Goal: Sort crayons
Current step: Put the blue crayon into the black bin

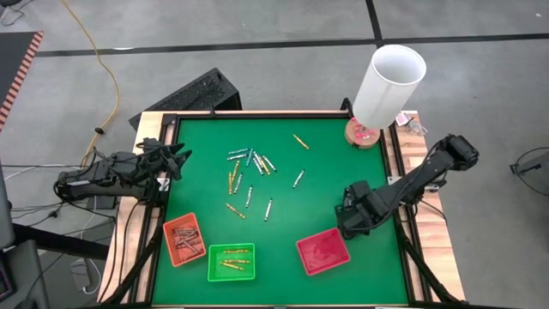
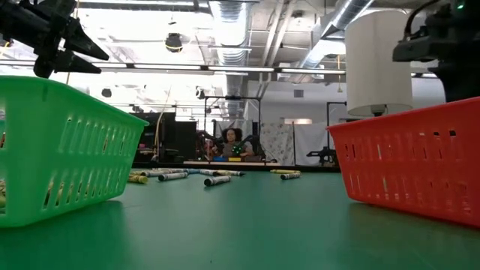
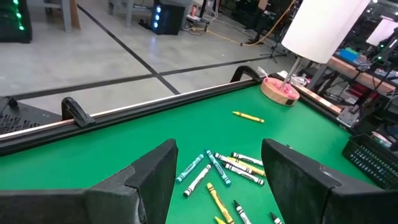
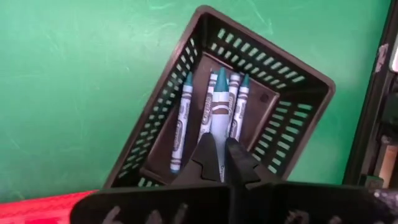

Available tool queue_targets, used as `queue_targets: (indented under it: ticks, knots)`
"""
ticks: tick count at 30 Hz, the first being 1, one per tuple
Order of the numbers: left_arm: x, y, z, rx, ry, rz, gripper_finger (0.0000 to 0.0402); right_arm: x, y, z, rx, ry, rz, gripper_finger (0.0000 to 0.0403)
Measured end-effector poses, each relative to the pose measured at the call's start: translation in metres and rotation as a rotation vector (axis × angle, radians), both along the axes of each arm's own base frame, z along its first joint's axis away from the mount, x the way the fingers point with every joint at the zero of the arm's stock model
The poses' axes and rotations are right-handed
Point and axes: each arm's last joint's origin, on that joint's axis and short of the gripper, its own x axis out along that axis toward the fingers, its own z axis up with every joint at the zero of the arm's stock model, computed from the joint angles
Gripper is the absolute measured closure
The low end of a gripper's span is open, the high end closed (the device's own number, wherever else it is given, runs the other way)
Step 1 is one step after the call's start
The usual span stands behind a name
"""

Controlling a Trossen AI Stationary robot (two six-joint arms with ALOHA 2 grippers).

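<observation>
While gripped, crayon point(image 4: 219, 102) over black tray point(image 4: 292, 118)

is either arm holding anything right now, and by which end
The right gripper holds a light blue crayon by its flat end, tip pointing away, above the black tray. The left gripper is open and empty at the table's left edge.

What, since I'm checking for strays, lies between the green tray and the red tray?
Nothing: bare green mat between green tray and red tray, in the high view.
</observation>
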Motion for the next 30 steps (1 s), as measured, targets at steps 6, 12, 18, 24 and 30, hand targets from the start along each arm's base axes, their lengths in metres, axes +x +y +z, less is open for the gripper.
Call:
queue_targets:
  ticks: [6, 12, 18, 24, 30]
  knots:
    - [0.0, 0.0, 0.0, 0.0, 0.002, 0.004, 0.0178, 0.007, 0.001, -0.007, -0.012, 0.013, -0.004, 0.0403]
    - [0.0, 0.0, 0.0, -0.002, 0.002, 0.004, 0.0178, 0.015, 0.004, -0.021, -0.028, 0.078, 0.012, 0.0403]
    - [0.0, 0.0, 0.0, -0.002, 0.002, 0.004, 0.0178, 0.02, 0.003, -0.033, -0.006, 0.108, 0.036, 0.0403]
    - [0.0, 0.0, 0.0, -0.002, 0.002, 0.004, 0.0178, 0.016, -0.007, -0.049, 0.013, 0.123, 0.024, 0.0403]
    - [0.0, 0.0, 0.0, -0.002, 0.002, 0.005, 0.0178, 0.02, -0.011, -0.063, 0.049, 0.059, 0.033, 0.0403]
